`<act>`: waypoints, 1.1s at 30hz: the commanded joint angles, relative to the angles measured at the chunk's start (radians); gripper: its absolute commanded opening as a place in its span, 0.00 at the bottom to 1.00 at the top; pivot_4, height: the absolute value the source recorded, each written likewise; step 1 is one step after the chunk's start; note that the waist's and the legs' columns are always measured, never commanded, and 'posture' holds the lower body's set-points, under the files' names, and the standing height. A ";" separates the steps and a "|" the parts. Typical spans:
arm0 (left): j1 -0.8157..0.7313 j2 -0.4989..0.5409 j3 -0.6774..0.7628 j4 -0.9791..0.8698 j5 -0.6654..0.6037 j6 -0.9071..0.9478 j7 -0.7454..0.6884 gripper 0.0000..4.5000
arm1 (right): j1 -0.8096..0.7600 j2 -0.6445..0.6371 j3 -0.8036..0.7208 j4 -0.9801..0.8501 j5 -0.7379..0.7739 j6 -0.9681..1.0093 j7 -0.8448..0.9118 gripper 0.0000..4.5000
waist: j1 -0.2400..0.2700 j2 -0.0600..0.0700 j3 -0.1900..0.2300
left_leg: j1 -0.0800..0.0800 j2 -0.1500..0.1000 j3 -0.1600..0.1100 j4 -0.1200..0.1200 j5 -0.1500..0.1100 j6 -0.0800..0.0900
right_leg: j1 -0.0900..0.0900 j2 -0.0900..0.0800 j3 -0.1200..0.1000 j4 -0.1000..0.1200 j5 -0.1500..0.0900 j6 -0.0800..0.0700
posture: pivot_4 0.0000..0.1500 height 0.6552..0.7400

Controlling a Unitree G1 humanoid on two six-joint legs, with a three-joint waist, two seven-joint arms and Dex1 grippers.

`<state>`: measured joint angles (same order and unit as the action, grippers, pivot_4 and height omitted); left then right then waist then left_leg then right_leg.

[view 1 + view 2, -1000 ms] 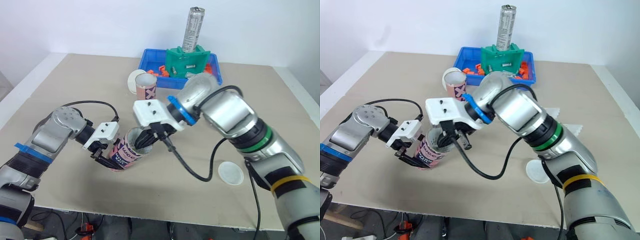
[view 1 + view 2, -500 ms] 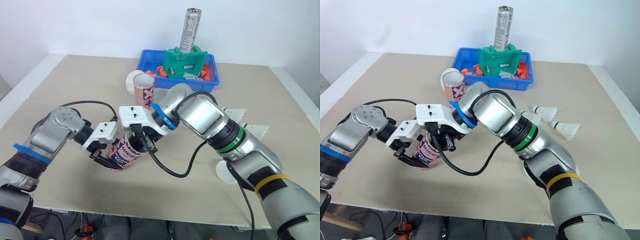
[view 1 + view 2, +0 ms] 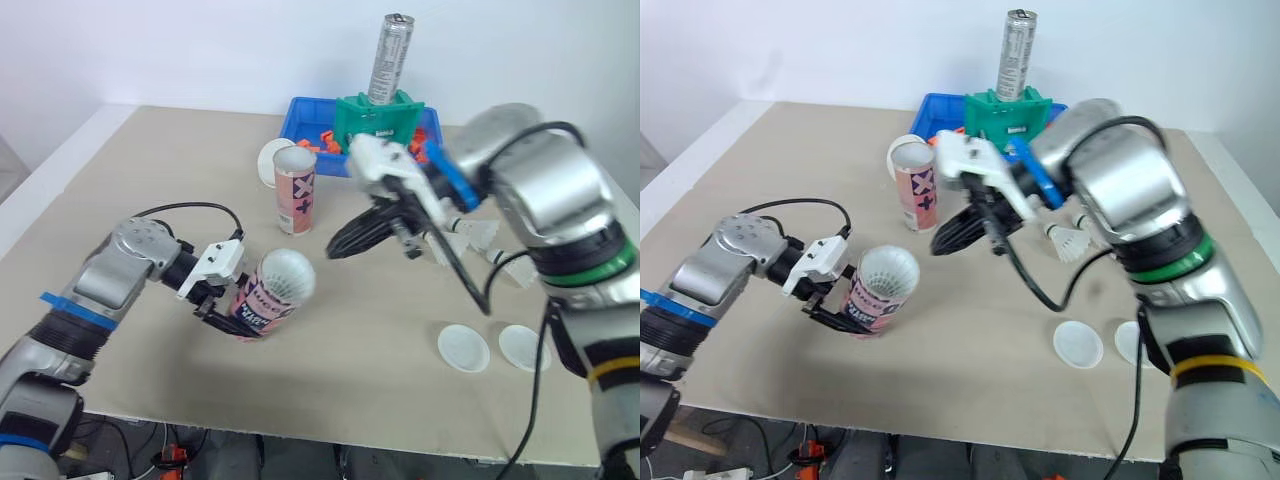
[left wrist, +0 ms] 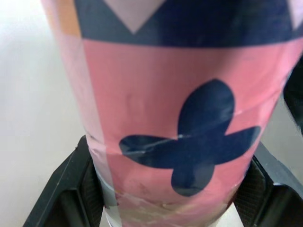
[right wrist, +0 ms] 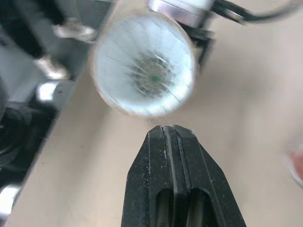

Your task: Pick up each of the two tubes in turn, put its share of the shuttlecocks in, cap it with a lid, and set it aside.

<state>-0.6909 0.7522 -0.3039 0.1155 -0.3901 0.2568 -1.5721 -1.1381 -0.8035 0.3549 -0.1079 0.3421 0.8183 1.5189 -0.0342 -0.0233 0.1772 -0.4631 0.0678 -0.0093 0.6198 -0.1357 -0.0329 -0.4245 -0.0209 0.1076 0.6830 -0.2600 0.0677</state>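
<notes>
**Lids lying to my right, tube mouth tipping that way**

Head views: My left tool (image 3: 228,314) is pinching the pink tube (image 3: 262,306) low on its body. It is holding the tube tilted, with the long axis leaning up and toward my right side. A white shuttlecock skirt (image 3: 288,272) is filling the mouth. My right tool (image 3: 337,244) is hovering just right of that mouth, apart from it. The near lid (image 3: 463,348) and the far lid (image 3: 520,346) are lying flat on the tabletop (image 3: 150,180), well off to my right (so my right arm is much the nearer one).

Left wrist view: My black fingers (image 4: 78,189) are bracing the tube from both sides.

Right wrist view: My right tool's fingers are pressing together, carrying nothing, and are pointing at the tube's open end.

I am judging this tube full, so capping looks next. For that, my right tool needs to turn away from the tube and go rightward and down to a lid. It then needs to spread its fingers before gripping the rim.
</notes>
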 commanded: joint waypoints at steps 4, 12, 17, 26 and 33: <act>0.031 -0.151 0.135 -0.102 -0.140 0.074 0.140 0.72 | 0.276 -0.187 -0.179 -0.127 0.014 -0.060 -0.057 0.22 | 0.001 0.000 0.001 | 0.000 -0.001 0.001 0.000 0.000 0.000 | -0.001 -0.001 0.001 0.000 0.003 0.005 | 1.00 0.85; 0.129 -0.346 0.049 -0.013 -0.017 -0.055 0.259 0.72 | 0.522 -0.429 -0.218 -0.093 -0.047 -0.141 -0.034 0.98 | -0.003 0.001 0.001 | 0.001 -0.003 0.001 0.001 0.000 0.000 | 0.001 -0.002 0.002 0.000 0.001 0.009 | 1.00 0.85; 0.124 -0.430 0.001 0.128 0.076 -0.179 0.274 0.72 | 0.546 -0.450 -0.176 -0.045 -0.103 -0.198 -0.042 0.98 | -0.011 0.001 0.001 | 0.002 -0.003 0.002 0.005 0.000 0.000 | 0.001 -0.002 0.003 -0.001 0.005 0.006 | 1.00 0.85; 0.128 -0.486 -0.002 0.286 0.168 -0.389 0.303 0.72 | 0.576 -0.410 -0.089 0.027 -0.249 -0.267 -0.105 0.98 | -0.011 0.001 0.000 | 0.002 -0.004 0.003 0.006 0.001 -0.001 | 0.001 -0.003 0.004 -0.002 0.007 0.006 | 1.00 0.85; 0.145 -0.498 0.001 0.335 0.166 -0.455 0.299 0.72 | 0.582 -0.372 -0.072 0.032 -0.299 -0.277 -0.121 0.98 | -0.011 0.003 -0.001 | 0.003 -0.004 0.003 0.006 0.001 -0.001 | 0.002 -0.003 0.004 -0.002 0.007 0.007 | 1.00 0.85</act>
<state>-0.5610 0.2489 -0.3056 0.4234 -0.2510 -0.1965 -1.2769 -0.5536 -1.1739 0.2842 -0.0720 0.0561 0.5474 1.4039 -0.0452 -0.0199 0.1762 -0.4598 0.0641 -0.0065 0.6259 -0.1345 -0.0340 -0.4222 -0.0241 0.1117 0.6813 -0.2526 0.0745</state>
